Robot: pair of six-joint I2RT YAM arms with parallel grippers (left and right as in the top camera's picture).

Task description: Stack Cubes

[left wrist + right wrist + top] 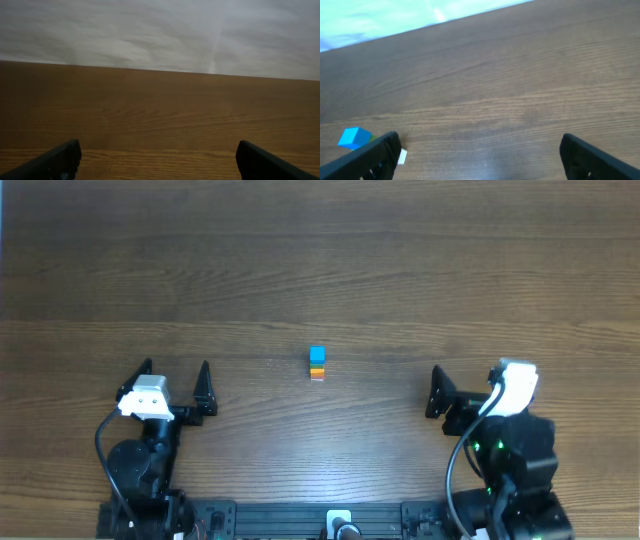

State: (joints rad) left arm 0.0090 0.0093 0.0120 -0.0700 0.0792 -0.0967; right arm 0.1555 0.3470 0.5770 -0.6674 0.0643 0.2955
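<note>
Cube stack (pixel 317 364), blue on top, well apart between left claw (pixel 174 377) and right claw (pixel 468 388), both spread and empty

A stack of cubes (pixel 317 365) stands near the middle of the table (pixel 320 260), one cube on top of another. The left claw (pixel 175 378) is to the stack's left and a little nearer the arm bases. The right claw (pixel 466 388) is to its right, also a little nearer the bases. The stack lies between the two claws, well apart from each. In the right wrist view the stack sits outside the claw's gap, partly behind one finger (pixel 375 155).
</note>
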